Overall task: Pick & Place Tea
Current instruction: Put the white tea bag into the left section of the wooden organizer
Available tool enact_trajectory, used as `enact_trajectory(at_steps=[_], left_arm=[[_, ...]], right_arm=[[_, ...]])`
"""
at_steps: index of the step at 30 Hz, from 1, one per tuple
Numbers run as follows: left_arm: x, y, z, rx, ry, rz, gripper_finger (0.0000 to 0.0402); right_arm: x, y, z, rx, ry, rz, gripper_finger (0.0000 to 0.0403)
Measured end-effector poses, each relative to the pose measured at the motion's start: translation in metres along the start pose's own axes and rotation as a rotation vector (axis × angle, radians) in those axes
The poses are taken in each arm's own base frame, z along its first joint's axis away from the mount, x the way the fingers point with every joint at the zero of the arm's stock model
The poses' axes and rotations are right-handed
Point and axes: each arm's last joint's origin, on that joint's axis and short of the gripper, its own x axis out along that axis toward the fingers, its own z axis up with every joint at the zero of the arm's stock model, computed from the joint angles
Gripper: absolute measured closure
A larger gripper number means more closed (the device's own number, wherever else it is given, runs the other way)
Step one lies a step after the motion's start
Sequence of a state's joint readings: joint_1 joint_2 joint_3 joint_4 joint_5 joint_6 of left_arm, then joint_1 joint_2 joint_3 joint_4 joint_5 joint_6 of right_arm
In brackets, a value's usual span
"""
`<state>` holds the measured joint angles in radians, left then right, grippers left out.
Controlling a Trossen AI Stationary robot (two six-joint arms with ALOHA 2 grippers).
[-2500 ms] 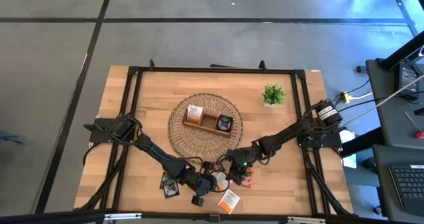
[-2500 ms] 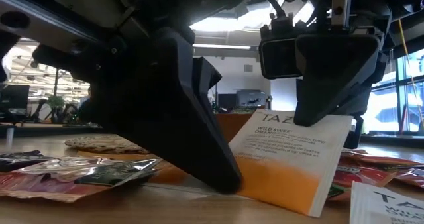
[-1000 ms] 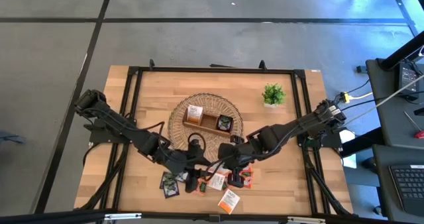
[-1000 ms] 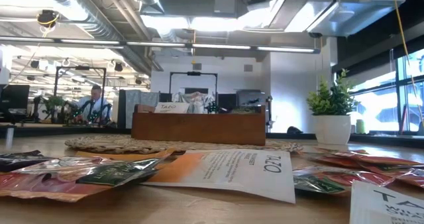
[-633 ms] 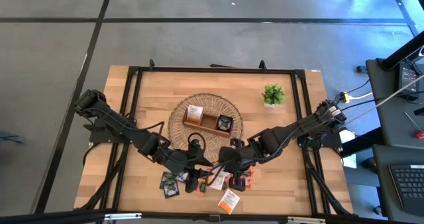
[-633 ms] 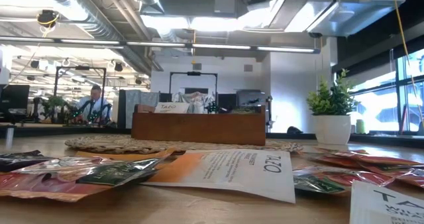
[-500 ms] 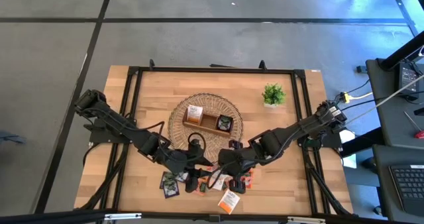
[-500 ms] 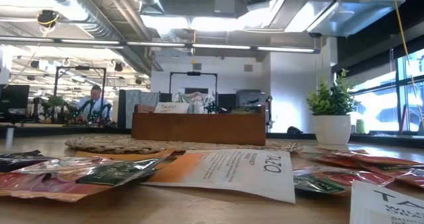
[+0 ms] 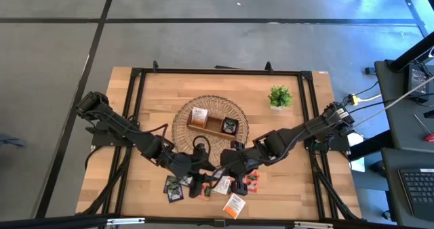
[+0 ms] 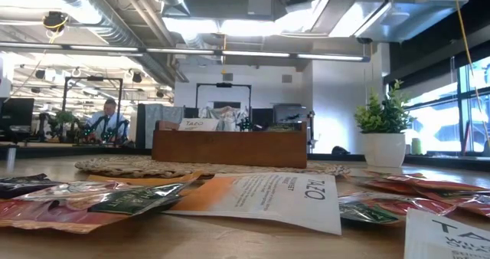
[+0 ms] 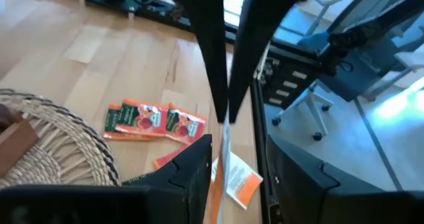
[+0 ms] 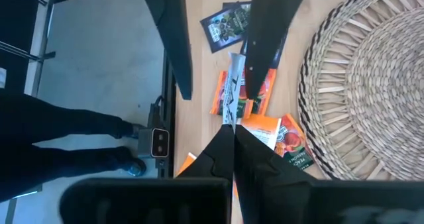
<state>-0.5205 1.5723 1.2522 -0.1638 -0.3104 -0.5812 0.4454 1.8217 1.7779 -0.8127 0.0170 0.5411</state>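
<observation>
My right gripper (image 12: 230, 132) is shut on a white-and-orange tea sachet (image 12: 231, 85) above the table's near middle. My left gripper (image 11: 233, 159) faces it, open, with one finger on either side of the sachet (image 11: 220, 159); I cannot tell whether a finger touches it. More tea sachets lie flat on the wood below: a white-orange one (image 10: 264, 199), red ones (image 11: 149, 118), dark ones (image 12: 228, 22) and an orange one (image 9: 234, 204). The brown wooden tray (image 9: 213, 124) stands on the round woven basket (image 9: 186, 134). My right gripper pinches one edge of the sachet (image 12: 229, 121) between its two fingers. The sachet sticks out past the fingertips, seen edge-on. It hangs clear of the table and of the sachets lying under it.
A small potted plant (image 9: 279, 97) stands at the far right of the table. A black frame (image 9: 217, 71) runs round the tabletop. Bare wood lies left of the basket (image 9: 152, 107) and at the right (image 9: 285, 188). A person sits far off in the room (image 10: 111, 117).
My right gripper has tipped and carried the sachet a little toward the table's left edge, closer to my left gripper. The sachets on the table have not moved.
</observation>
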Motion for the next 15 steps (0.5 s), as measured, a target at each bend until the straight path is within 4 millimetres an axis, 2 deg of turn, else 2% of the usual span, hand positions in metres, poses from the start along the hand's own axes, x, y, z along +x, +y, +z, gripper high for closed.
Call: enact_trajectory(at_steps=[4,15], left_arm=[[0.0002,-0.0004,0.0037,-0.012,-0.034,-0.007,0.0286],[0.0032,0.0074,0.0085,-0.023,-0.018,-0.024,0.0383]], right_arm=[[0.0001,0.0,0.0,0.0,0.001,0.001,0.0397],[0.0002,0.0003,-0.0003,-0.004,0.007,0.009,0.0397]])
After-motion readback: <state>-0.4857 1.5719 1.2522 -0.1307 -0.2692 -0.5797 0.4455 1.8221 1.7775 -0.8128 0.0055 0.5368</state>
